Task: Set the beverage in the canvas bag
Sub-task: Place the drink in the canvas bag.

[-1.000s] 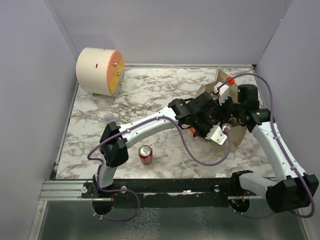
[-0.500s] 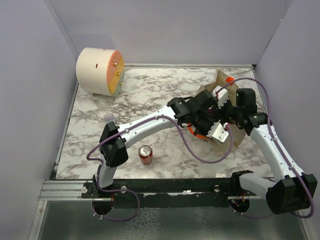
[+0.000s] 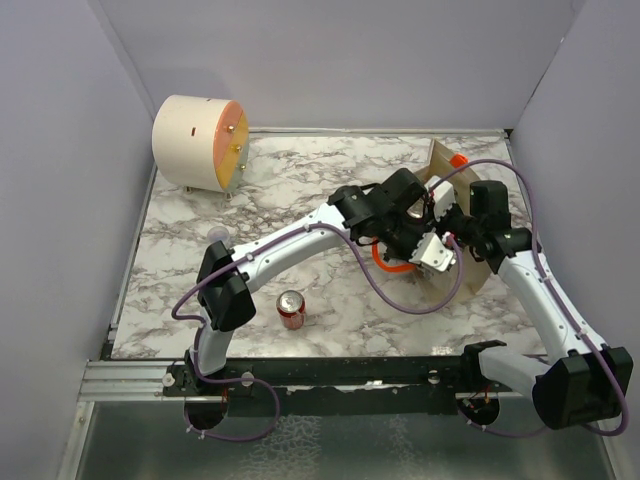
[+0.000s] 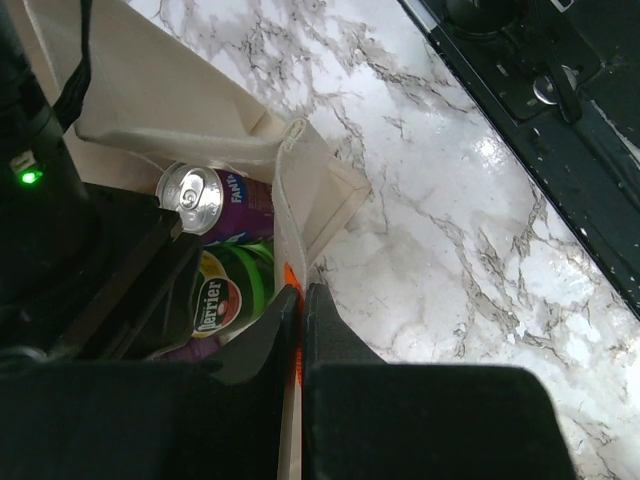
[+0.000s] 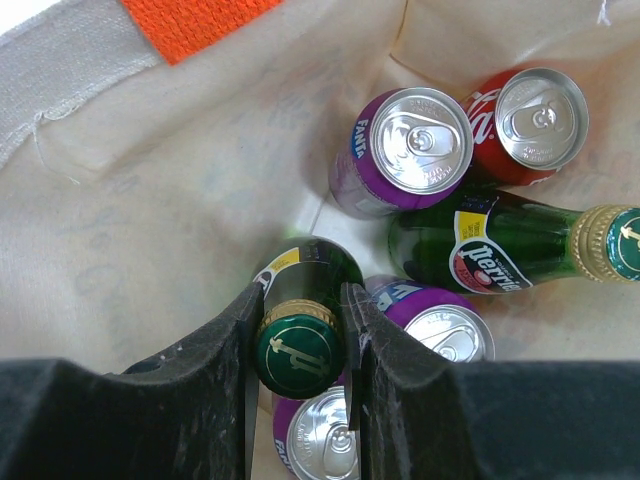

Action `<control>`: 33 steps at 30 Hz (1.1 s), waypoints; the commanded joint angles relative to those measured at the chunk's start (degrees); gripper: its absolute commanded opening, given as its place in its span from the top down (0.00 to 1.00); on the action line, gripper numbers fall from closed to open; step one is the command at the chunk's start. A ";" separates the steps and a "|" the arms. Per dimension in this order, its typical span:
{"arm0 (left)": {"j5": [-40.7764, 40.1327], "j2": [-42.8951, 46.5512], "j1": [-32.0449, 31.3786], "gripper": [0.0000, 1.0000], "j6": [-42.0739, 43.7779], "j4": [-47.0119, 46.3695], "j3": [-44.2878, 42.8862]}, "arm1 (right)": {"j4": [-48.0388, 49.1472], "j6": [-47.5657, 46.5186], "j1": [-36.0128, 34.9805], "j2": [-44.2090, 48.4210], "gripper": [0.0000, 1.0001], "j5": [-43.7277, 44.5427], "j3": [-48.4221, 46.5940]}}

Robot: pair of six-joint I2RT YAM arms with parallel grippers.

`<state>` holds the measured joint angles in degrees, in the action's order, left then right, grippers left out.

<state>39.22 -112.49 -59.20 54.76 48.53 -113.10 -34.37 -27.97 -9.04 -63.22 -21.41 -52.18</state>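
The beige canvas bag (image 3: 441, 160) stands open at the right of the table, with an orange handle (image 3: 385, 262) hanging out. My left gripper (image 3: 428, 250) is shut on the bag's rim at the orange handle (image 4: 291, 275) and holds it open. My right gripper (image 5: 302, 310) reaches down inside the bag (image 5: 150, 200) and is shut on the capped neck of a green glass bottle (image 5: 298, 350), which stands upright. Several drinks lie below: purple Fanta cans (image 5: 415, 150), a red cola can (image 5: 535, 120) and a Perrier bottle (image 5: 490, 250).
A red soda can (image 3: 291, 308) stands on the marble table near the front, by the left arm's base. A cream drum with an orange face (image 3: 198, 142) sits at the back left. Grey walls close in the sides and back.
My left gripper has pulled the bag's rim slightly back and up. My right gripper has moved lower, the bottle still held.
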 commanded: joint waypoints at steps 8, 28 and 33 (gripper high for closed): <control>5.28 2.67 1.39 1.00 1.48 -2.40 -2.67 | -4.34 -2.05 -0.01 -3.51 0.99 4.44 3.41; 10.34 -0.02 3.48 1.00 -9.16 -12.38 -8.63 | -7.36 -5.29 1.11 -5.34 0.99 4.84 2.07; 11.08 -0.50 3.48 1.00 -9.21 -11.46 -10.32 | -7.91 -5.64 1.26 -5.33 0.99 4.37 2.65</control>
<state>42.68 -115.61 -55.55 45.82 42.04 -118.30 -32.71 -30.37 -8.60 -66.11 -21.12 -52.88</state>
